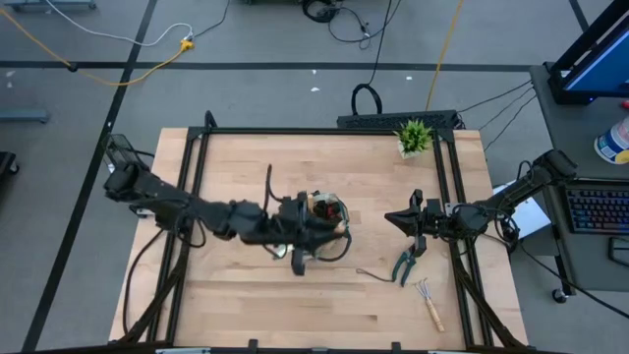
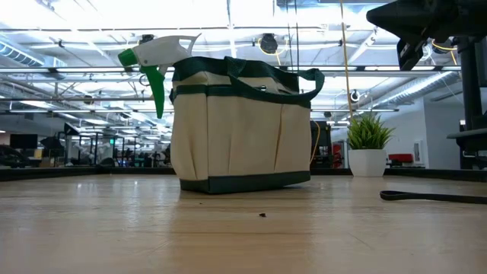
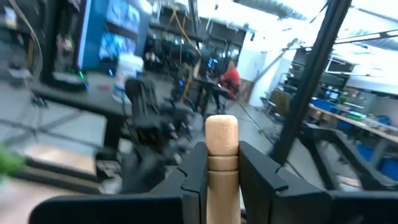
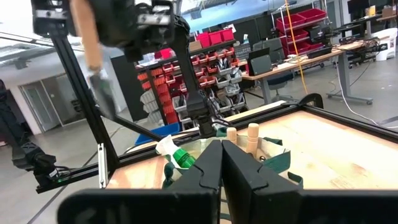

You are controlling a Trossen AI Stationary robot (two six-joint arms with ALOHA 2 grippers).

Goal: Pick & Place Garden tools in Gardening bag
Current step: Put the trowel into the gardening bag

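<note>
The beige gardening bag (image 1: 329, 211) with green trim stands upright at mid-table. A green-and-white spray bottle (image 2: 156, 57) and two wooden handles (image 4: 242, 134) stick out of its top. My left gripper (image 1: 298, 248) is raised high above the bag, shut on a wooden-handled tool (image 4: 93, 56) with its metal blade pointing down. My right gripper (image 1: 408, 221) waits shut to the right of the bag, holding nothing. Teal-handled pruning shears (image 1: 405, 264) and a wooden-handled fork-rake (image 1: 428, 300) lie flat on the table near the right front. My left gripper pinches the tool's wooden handle (image 3: 222, 134) between its two fingers (image 3: 196, 177), just below the rounded free end, which sticks out past them. The fingers reach in roughly level and lie across the handle. The tool hangs nearly upright, blade down, lifted clear of the table.
A small potted plant (image 1: 414, 138) stands at the far right corner. A thin dark cord-like piece (image 1: 373, 275) lies left of the shears. A black frame (image 1: 197, 197) runs along the table's edges. Bare wood shows near the front left.
</note>
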